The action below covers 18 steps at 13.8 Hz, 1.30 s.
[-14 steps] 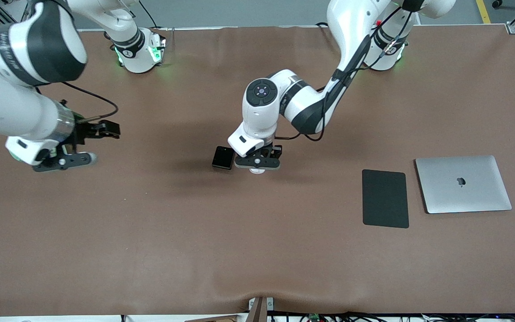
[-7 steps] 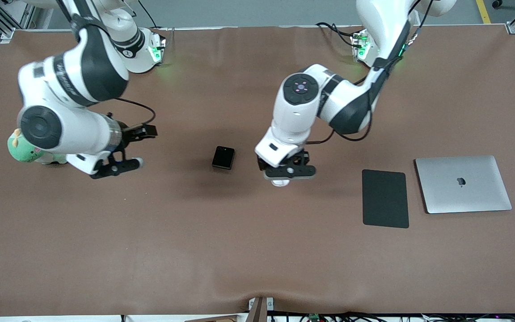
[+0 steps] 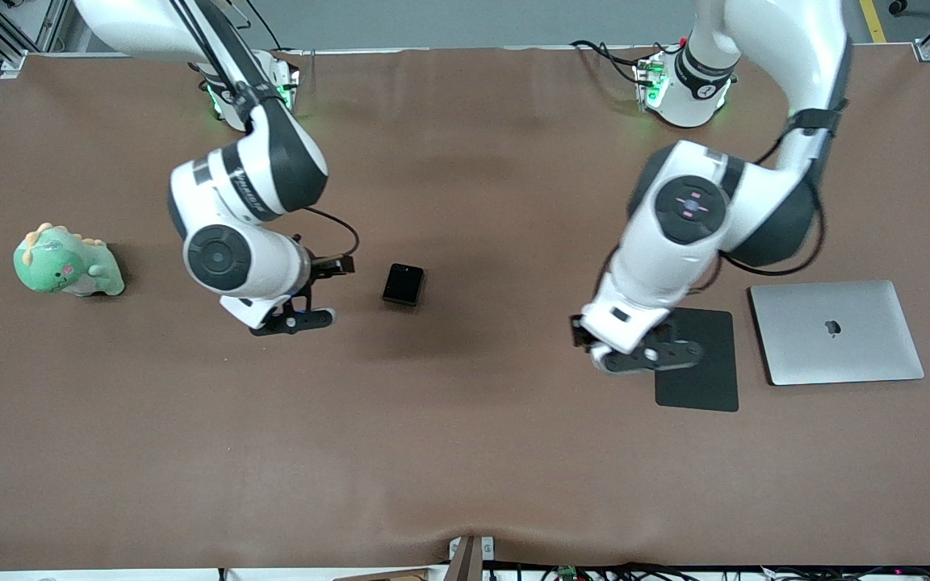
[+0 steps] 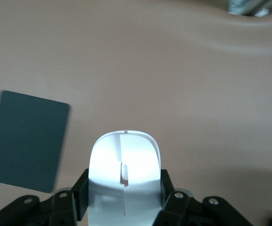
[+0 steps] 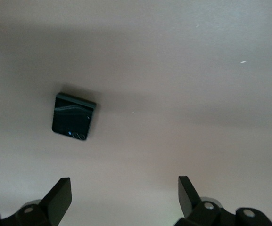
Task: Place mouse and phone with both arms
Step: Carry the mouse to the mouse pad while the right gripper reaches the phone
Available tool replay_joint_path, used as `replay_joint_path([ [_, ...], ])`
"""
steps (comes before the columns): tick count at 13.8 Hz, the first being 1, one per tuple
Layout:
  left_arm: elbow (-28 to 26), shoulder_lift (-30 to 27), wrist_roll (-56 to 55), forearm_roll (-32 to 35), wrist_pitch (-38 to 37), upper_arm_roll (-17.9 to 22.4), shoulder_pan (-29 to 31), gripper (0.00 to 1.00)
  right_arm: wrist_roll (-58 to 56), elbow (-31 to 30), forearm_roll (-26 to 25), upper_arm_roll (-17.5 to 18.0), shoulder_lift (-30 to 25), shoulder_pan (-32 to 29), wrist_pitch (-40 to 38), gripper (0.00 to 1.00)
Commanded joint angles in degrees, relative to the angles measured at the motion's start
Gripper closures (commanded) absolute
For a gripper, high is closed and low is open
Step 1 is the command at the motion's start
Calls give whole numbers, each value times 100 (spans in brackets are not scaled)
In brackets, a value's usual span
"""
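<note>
Our left hand point(image 3: 644, 355) is clamped on the mouse point(image 4: 124, 181), carried in the air over the edge of the pad point(image 3: 707, 379) that faces the right arm's end of the desk point(image 3: 465, 452); the laptop point(image 3: 836, 332) lies just beside the pad, toward the left arm's end. Our right hand point(image 3: 291, 311) hangs with its fingers point(image 5: 58, 197) spread wide and empty, over bare desk beside the phone point(image 3: 404, 284), which lies flat near the middle. The plush toy point(image 3: 67, 264) sits well apart, toward the right arm's end. We judge the mouse the main risk: glossy and rounded, it could slip from the pinch or be set down half off the pad's edge. The phone is thin and flat, so our fingers could skid over it or push it along the desk instead of gripping it.
</note>
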Motion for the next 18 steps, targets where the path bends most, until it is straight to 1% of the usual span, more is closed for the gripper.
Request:
replay_joint_path([
  [1,-206,-87,330,-69,-75,-50,415,76,703,0,61,-45,192,333,296,0],
  [2,-233,-69,400,-69,-66,-50,574,76,835,0,78,-45,262,386,366,0],
  [3,-250,1,532,-69,-66,-50,714,76,906,-26,200,-45,341,421,506,0],
  [5,-268,176,927,-69,-14,-50,1013,76,942,-454,665,-45,368,421,1198,0],
  [6,-259,290,1102,-51,30,-50,1162,76,942,-718,824,-45,359,447,1628,0],
  [7,-259,422,1348,-42,92,-50,1303,76,951,-869,886,-45,351,535,1893,0],
  [10,-277,844,2174,-7,338,-50,1550,76,960,-1028,913,-45,359,606,2107,0],
  [11,-355,862,2307,-24,338,-50,1559,76,1021,-1107,913,-45,359,606,2133,0],
  [12,-443,923,2413,-7,356,-50,1568,76,1126,-1186,931,-45,368,615,2316,0],
  [15,-479,1231,2729,10,575,-41,1577,75,1433,-1467,931,-45,386,764,2949,0],
  [18,-514,1494,3081,28,952,-41,1822,74,1697,-1494,931,-45,482,843,3152,0],
])
